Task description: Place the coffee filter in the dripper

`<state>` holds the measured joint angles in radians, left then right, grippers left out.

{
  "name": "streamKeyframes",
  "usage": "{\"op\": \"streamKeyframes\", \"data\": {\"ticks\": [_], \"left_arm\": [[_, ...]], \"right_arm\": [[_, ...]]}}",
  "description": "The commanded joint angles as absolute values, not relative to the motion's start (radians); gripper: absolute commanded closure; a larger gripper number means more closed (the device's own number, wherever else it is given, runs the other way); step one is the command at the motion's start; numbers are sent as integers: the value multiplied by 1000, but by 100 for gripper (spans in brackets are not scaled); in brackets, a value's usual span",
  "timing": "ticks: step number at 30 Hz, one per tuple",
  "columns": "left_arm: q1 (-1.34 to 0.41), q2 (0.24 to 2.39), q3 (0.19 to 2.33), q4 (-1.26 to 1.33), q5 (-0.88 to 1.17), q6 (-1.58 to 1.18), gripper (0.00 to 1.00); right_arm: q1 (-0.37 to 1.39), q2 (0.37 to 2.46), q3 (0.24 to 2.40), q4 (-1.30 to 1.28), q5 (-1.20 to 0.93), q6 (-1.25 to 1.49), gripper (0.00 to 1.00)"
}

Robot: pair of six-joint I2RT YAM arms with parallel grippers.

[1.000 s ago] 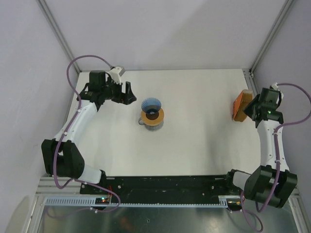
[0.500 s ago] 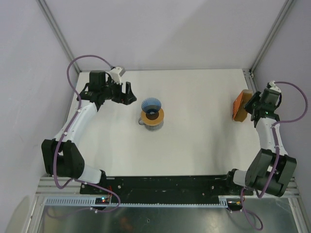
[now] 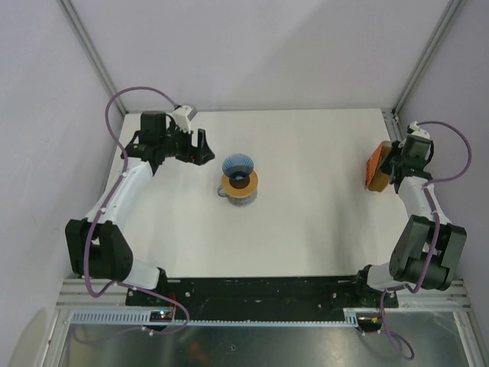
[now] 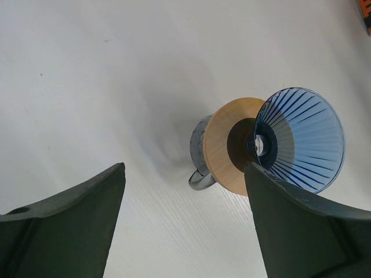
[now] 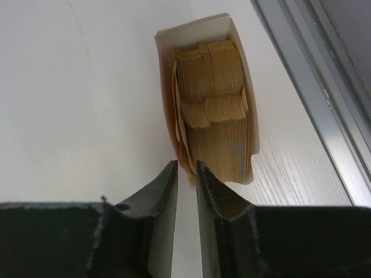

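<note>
I see R gripper (image 5: 185, 167) narrowed to a slit vs a sec ago, tips at near edge of coffee filter (image 5: 211, 110) stack just ahead. Pick's starting; can't tell if one's pinched. L gripper (image 4: 184, 171) gapes wide, dripper (image 4: 301, 139) ahead-right, unlined.

Filter: thin tan-orange paper coffee filters (image 5: 214, 133), a tight stack with ribbed edges, packed on edge in an orange card box, pale inside.
Filter place: straight ahead of the right pincer (image 5: 185, 166); the stack's near corner reaches its tips, and whether it is gripped is unclear.
Dripper: small blue ribbed cone-shaped cup (image 4: 298, 139), translucent, mouth open, its ribs running down to a pale hole.
Dripper pose: narrow end against a round amber disc (image 4: 232, 133).
Dripper place: ahead of the left pincer (image 3: 202, 147), near it, not touching.
</note>
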<state>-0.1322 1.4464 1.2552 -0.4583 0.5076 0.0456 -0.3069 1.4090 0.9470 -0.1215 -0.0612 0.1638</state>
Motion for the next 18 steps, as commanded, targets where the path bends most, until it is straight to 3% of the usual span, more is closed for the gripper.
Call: {"op": "streamKeyframes", "data": {"ticks": [1,7,18], "left_arm": [[-126,1448,1255,-443,523,54,12],[-127,1449,1259,-443,523,49,12],[-126,1456,1264,-443,529,42,12]], "right_arm": [[-307,1422,1007,-75,-76,113,77],[-302,1468,1029,-65,-93,94,75],[-288,1523,1085,-60,-87,71,84]]}}
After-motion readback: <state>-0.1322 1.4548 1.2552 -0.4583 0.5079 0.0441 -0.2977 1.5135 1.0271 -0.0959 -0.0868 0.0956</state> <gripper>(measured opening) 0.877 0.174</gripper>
